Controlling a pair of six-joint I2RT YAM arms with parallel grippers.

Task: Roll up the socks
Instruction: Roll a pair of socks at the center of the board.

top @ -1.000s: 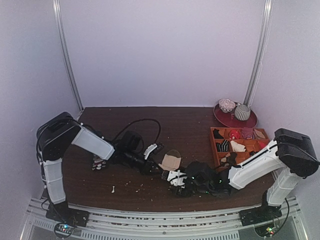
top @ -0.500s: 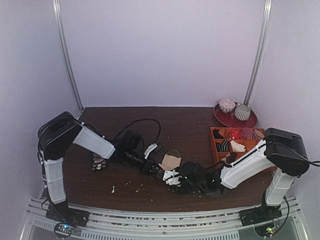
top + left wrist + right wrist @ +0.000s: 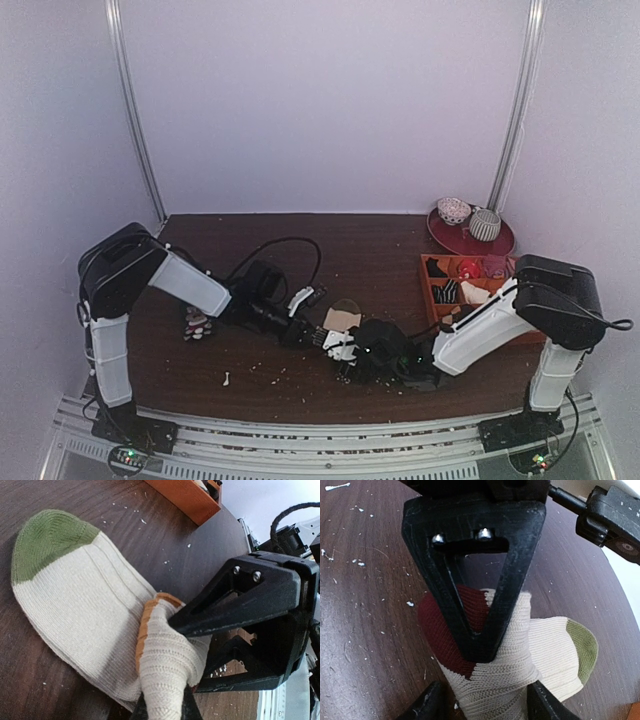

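The socks (image 3: 344, 318) lie mid-table, cream knit with a green toe (image 3: 47, 537), an orange stripe and a dark-red end (image 3: 437, 625). One end is folded into a thick roll (image 3: 505, 680). My left gripper (image 3: 162, 709) is shut on that folded part, and its black triangular fingers (image 3: 480, 630) press into the roll from above. My right gripper (image 3: 487, 705) straddles the roll, jaws apart. One pad touches the knit, and a thin strip of table shows at the other. In the top view the left gripper (image 3: 305, 333) and right gripper (image 3: 345, 350) meet at the socks.
An orange divided tray (image 3: 425, 290) with sock bundles sits right of the arms; its corner (image 3: 185, 500) shows in the left wrist view. A red plate (image 3: 447, 240) with two bundles stands behind it. A small dark patterned sock (image 3: 197, 323) lies left. A black cable (image 3: 290, 243) loops behind.
My right arm has slid left across the table, bringing its gripper onto the socks beside the left gripper. The flat part of the socks looks shorter. The left arm has barely moved.
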